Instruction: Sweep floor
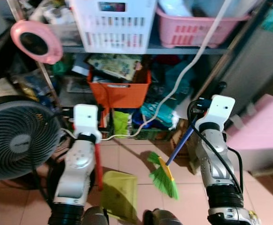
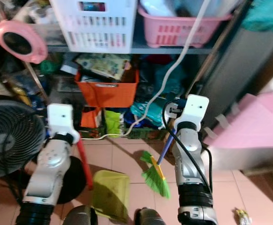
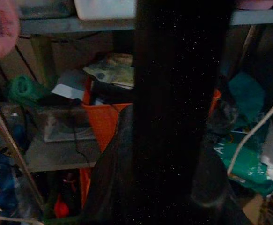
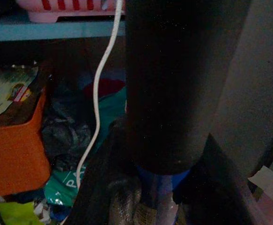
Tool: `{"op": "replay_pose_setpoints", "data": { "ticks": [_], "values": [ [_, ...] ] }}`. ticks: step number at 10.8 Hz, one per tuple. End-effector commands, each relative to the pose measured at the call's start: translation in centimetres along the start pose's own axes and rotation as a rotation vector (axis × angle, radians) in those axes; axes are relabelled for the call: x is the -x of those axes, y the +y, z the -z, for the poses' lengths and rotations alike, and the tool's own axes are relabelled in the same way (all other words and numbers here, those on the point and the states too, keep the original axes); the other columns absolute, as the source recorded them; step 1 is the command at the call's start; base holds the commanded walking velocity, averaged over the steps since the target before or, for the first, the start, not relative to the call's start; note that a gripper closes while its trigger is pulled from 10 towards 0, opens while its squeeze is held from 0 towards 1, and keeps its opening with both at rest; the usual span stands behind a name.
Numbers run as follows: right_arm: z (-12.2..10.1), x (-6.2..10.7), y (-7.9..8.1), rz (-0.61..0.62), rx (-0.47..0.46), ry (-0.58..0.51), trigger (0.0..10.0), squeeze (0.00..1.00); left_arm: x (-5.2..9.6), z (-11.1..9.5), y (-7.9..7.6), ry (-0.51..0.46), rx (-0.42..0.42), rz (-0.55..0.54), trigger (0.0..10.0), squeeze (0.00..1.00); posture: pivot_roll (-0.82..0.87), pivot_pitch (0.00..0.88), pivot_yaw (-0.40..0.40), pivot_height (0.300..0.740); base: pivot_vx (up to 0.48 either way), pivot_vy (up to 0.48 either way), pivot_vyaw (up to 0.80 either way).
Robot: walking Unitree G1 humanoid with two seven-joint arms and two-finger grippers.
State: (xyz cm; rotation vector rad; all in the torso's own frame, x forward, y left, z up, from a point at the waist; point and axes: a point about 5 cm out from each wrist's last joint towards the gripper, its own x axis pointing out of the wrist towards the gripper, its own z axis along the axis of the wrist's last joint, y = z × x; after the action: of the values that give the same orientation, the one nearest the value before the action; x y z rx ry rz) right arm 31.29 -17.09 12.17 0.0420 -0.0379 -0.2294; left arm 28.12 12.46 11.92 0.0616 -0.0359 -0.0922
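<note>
Eye views: soft, slightly blurred throughout, evenly lit from above, colours bright, the shelf point(image 1: 150, 48) casting deep shade on the clutter beneath it. Wrist views: dim and grainy, each crossed by a near-black, out-of-focus tool handle, with detail legible beside it.

Green broom point(image 1: 164, 177) beside yellow-green dustpan point(image 1: 119, 194) on tiles.
</note>
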Motion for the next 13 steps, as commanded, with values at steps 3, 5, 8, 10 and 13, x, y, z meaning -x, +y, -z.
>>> {"op": "replay_pose_setpoints", "data": {
  "ticks": [3, 5, 8, 10, 13],
  "values": [
    [0.62, 0.12, 0.44, -0.019, -0.004, 0.042, 10.0, 0.0, -0.11, -0.95, -0.17, -0.051, -0.048, 0.013, 10.0, 0.0, 0.01, 0.087, -0.037, 0.74, 0.0, 0.0, -0.53],
    [0.49, 0.05, 0.57, -0.031, -0.006, 0.037, 10.0, 0.0, -0.19, -0.95, -0.31, -0.052, -0.046, 0.019, 10.0, 0.0, 0.01, 0.085, -0.041, 0.74, 0.0, 0.0, 0.0],
    [0.45, -0.02, 0.91, -0.05, -0.011, 0.039, 10.0, 0.0, -0.22, -1.01, -0.38, -0.061, -0.093, 0.003, 10.0, 0.0, 0.01, 0.082, -0.043, 0.74, -0.094, 0.0, 0.0],
    [0.43, -0.06, 1.0, -0.057, -0.013, 0.04, 10.0, 0.0, -0.25, -0.95, -0.46, -0.061, -0.094, 0.006, 10.0, 0.0, 0.01, 0.081, -0.045, 0.74, -0.298, 0.0, 0.0],
    [0.46, -0.07, 1.13, -0.066, -0.012, 0.045, 10.0, 0.0, -0.25, -0.79, -0.61, -0.052, -0.079, 0.013, 10.0, 0.0, 0.0, 0.081, -0.048, 0.74, -0.298, 0.0, 0.0]
  ]
}}
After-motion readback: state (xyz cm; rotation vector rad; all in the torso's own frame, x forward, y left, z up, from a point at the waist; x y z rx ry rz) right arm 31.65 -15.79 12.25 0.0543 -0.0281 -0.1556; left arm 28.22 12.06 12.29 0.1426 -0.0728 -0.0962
